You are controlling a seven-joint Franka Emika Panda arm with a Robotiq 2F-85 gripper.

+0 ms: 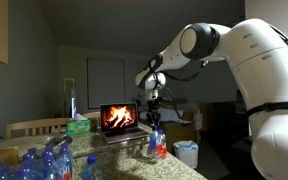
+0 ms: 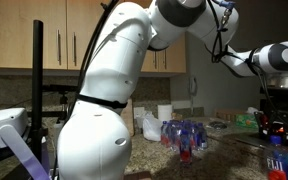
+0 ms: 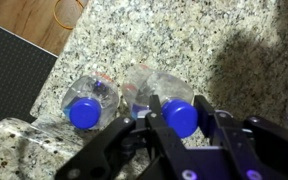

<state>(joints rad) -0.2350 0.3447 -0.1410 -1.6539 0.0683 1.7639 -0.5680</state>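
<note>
1. The hand (image 3: 179, 102) hangs over a speckled granite bench (image 3: 134, 40). Its two dark fingers are closed on a bottle cap.
2. In the wrist view, a clear bottle (image 3: 181, 118) with a blue cap sits in the gap between the fingers, a little toward 6 o'clock from the middle of the picture. The fingers touch the cap.
3. A second bottle (image 3: 84, 110), also clear with a blue cap, stands just beside the first at its 9 o'clock. Their sides look close enough to touch.
4. A black mat (image 3: 9, 80) lies past the bench edge at 9 o'clock in the wrist view. A strip of wood lies beyond it at 11 o'clock.
5. In an exterior view, the hand (image 1: 154, 108) points straight down. The bottle (image 1: 160, 142) stands upright right under it at 6 o'clock and has a red label.
6. The white arm (image 1: 199, 45) reaches in from 2 o'clock of that view, over the bench.
7. A laptop (image 1: 119, 120) showing a fire on its screen stands open at the bottle's 10 o'clock, near it.
8. A green tissue box (image 1: 79, 127) sits at the laptop's 9 o'clock.
9. A cluster (image 1: 44, 160) of blue-capped bottles fills the bench corner at 8 o'clock, well apart from the hand.
10. In an exterior view from behind the robot's body, the hand (image 2: 277, 118) is at the 3 o'clock edge. The bottle (image 2: 276, 158) is below it.
</note>
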